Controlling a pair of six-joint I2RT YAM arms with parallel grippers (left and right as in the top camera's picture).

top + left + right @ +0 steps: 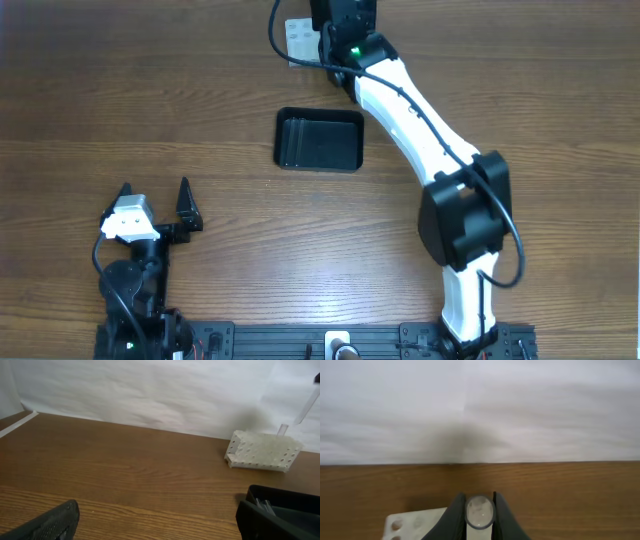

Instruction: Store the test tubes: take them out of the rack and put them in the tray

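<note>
**Figure: lift-out step at the rack.** We are viewing the right gripper (480,508) closing its two fingers on a test tube (480,513), whose open mouth is facing the wrist camera. It is holding the tube just above the white rack (300,42), at the far side of the table (140,90). From the left wrist view the held tube appears to be hanging at a tilt over the rack, clear of its holes or nearly so. A standing tube (282,430) is waiting in the rack beside it.

We are judging the next move to call for a lift until the tube's foot clears the rack. A short carry toward the arm bases would then bring it to the black tray (352,162), near the rack, for lowering over the raised rim and release. Pale lines at one end of the tray may be stored tubes; we cannot tell.

The rack is sitting close to the white backdrop (150,390), so room behind it is scant. Bare wood is lying open on both sides of the tray. The left gripper (155,193) is resting with its fingers spread wide, well apart from this path.
</note>
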